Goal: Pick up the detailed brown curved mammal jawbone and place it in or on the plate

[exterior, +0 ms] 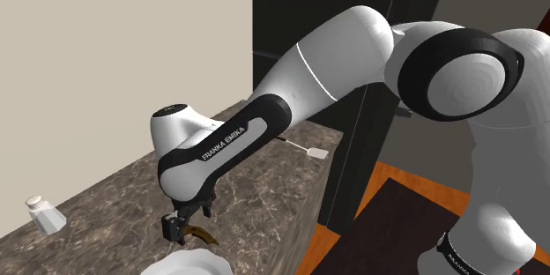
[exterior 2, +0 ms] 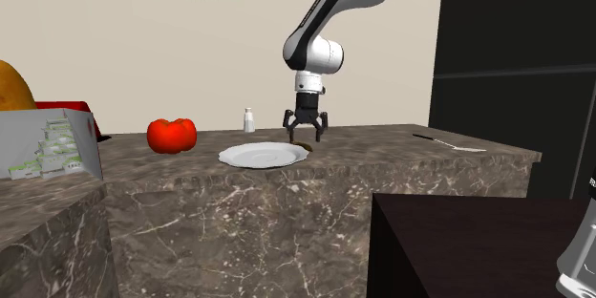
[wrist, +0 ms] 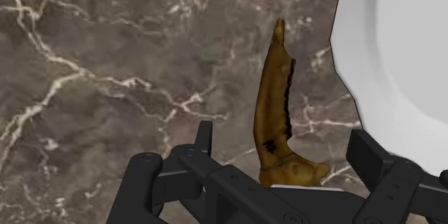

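The brown curved jawbone point(wrist: 275, 108) lies flat on the dark marble counter point(wrist: 108, 57), close beside the white plate's scalloped rim point(wrist: 359, 79). My gripper point(wrist: 281, 135) hangs low over it, open. The left finger point(wrist: 204, 142) and the right finger point(wrist: 367, 155) stand on either side of the bone's thick end without touching it. In the shoulder view the gripper point(exterior: 187, 226) is just above the jawbone point(exterior: 202, 233), at the plate's point(exterior: 189, 263) far edge. The second exterior view has the gripper point(exterior 2: 305, 135) right of the plate point(exterior 2: 262, 156).
A small white shaker point(exterior 2: 249, 120) stands behind the plate, and a red tomato point(exterior 2: 172, 135) sits further left. A printed box point(exterior 2: 48, 145) rests on a nearer counter. A white-ended utensil point(exterior: 308, 150) lies near the counter's far corner. Dark cabinets rise beyond that end.
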